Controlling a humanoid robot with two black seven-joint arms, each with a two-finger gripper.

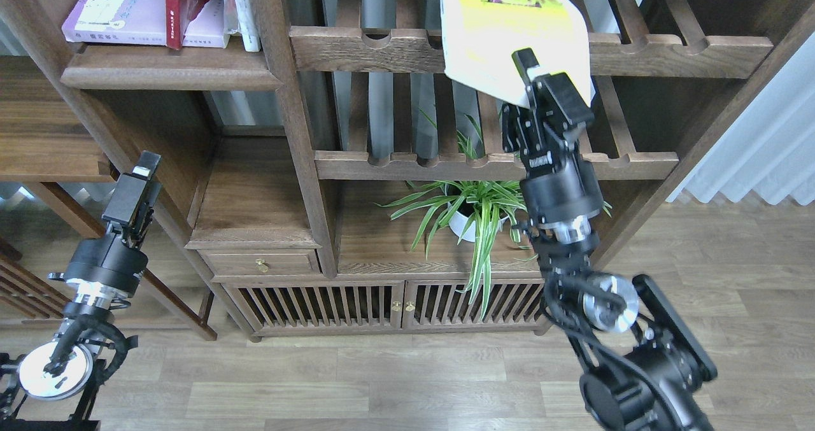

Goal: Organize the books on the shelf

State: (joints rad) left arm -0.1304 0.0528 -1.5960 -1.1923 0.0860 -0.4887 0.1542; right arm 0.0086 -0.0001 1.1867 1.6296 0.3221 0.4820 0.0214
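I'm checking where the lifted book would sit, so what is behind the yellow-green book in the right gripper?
Behind the yellow-green paperback, pinched at its lower corner by the right gripper, runs the slatted rack's scalloped wooden rail. The rail section behind the cover is hidden.

Yellow-green book [509, 30]: large thin paperback, yellow-green cover with dark characters along its top, white margins. Held aloft and tilted in front of the slatted rack, its lower corner clamped in the right gripper [533, 77]; clear of any board.

Lavender-white book [121, 11]: lying flat on the shelf [172, 74] at upper left, cover up.

Red book [184, 4]: leaning on the lavender-white book, spine facing forward; its cover design cannot be made out.

Shelf: solid dark-brown board, rounded moulded front edge.
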